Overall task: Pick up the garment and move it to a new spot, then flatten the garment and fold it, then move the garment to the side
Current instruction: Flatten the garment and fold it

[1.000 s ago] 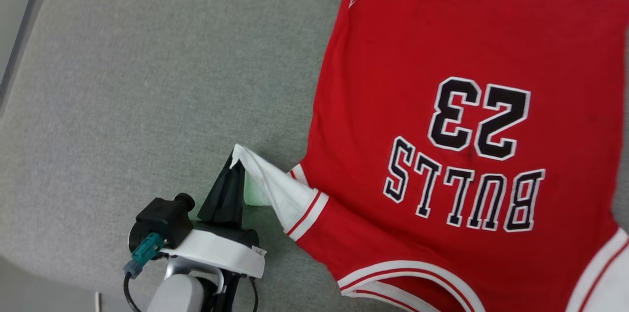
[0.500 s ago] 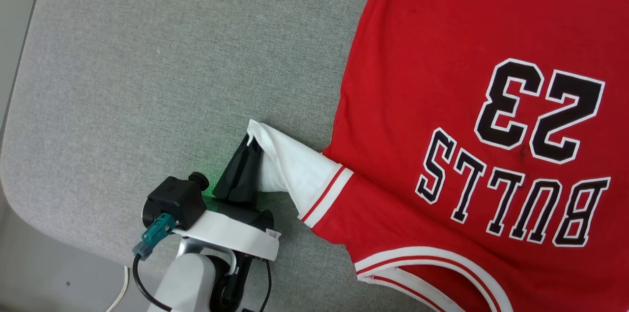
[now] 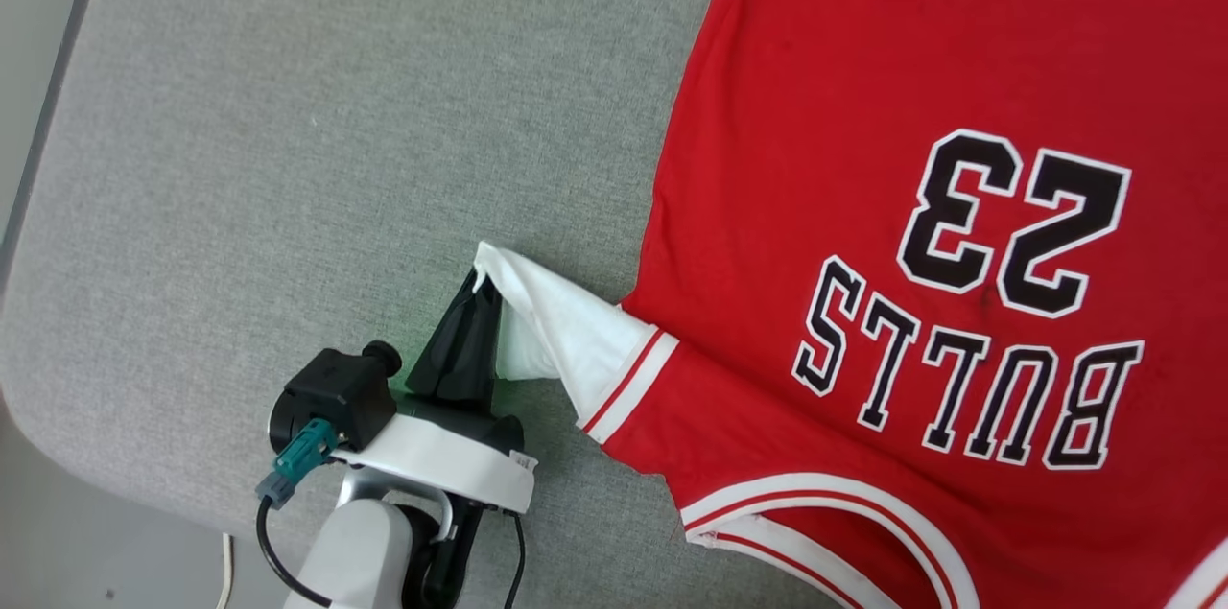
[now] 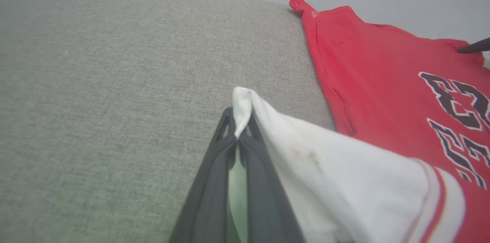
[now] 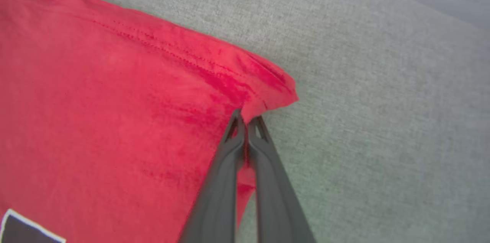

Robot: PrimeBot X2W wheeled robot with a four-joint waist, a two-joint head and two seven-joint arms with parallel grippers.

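The garment, a red jersey with black white-outlined "23" and lettering, lies spread face up on the grey cushioned surface, numerals upside down in the head view. My left gripper is shut on the tip of its white sleeve, which is lifted and pulled out leftward; the left wrist view shows the sleeve pinched between the dark fingers of that gripper. In the right wrist view my right gripper is shut on the red hem corner of the garment.
The grey surface ends in a rounded edge at the lower left, with pale floor beyond. Open grey surface lies left of the jersey. A dark fingertip of the other arm shows at the jersey's far corner in the left wrist view.
The head camera has shifted, so the whole picture moved. The left gripper keeps its hold on the white sleeve, which stays pulled out to the left.
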